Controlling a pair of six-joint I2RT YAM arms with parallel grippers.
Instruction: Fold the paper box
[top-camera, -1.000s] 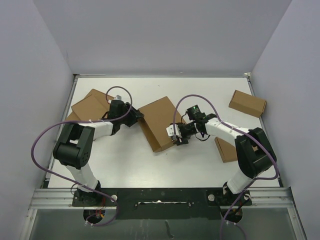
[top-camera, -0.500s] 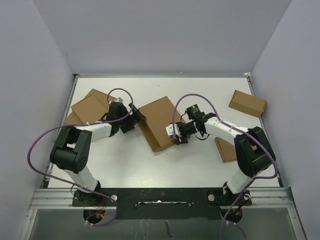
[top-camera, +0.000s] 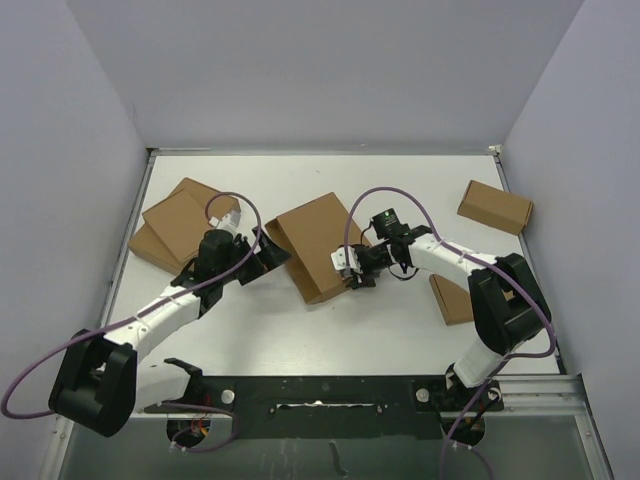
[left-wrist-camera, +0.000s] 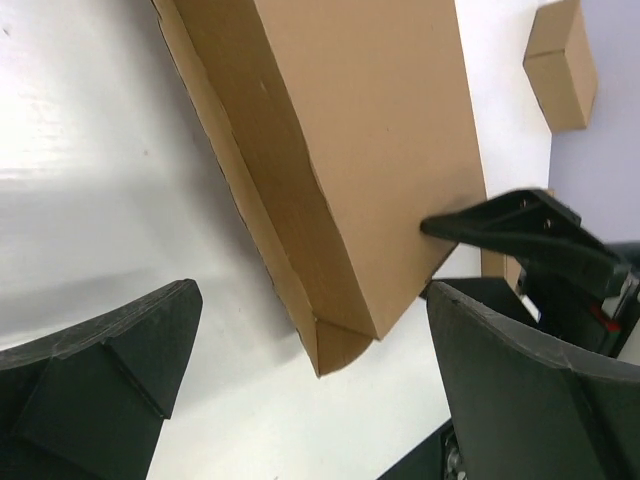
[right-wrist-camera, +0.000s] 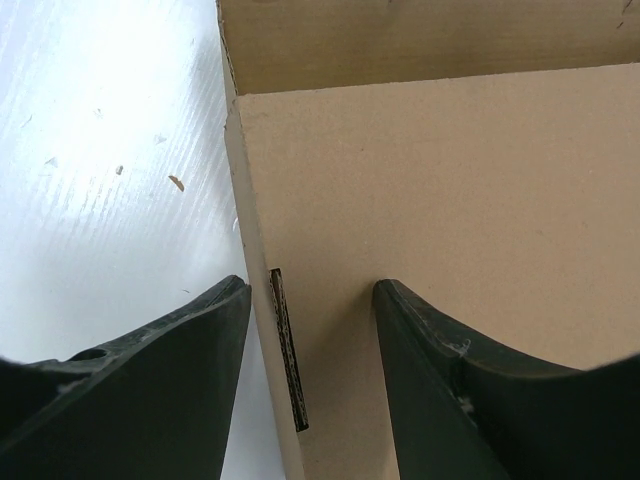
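Cardboard of the paper box (top-camera: 318, 245) lies on the surface (top-camera: 300, 330) between both claws. Left claw (top-camera: 262, 255) gapes wide just beside one edge, gripping nothing. Right claw (top-camera: 352, 272), half-spread, straddles the opposite wall, likely to steady it. I cannot tell whether it truly pinches.

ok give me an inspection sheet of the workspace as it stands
surface: white table, a few specks beside the box
job's things: paper box lying mid-table, turned at an angle
clutter: stacked flat boxes far left; small box far right; cardboard piece under the right arm
grippers: left gripper open beside the paper box's left edge, nothing held; right gripper astride its near right edge, grip unclear
cables: purple cable loops off each arm
surroundings: grey walls; metal rail along the near edge
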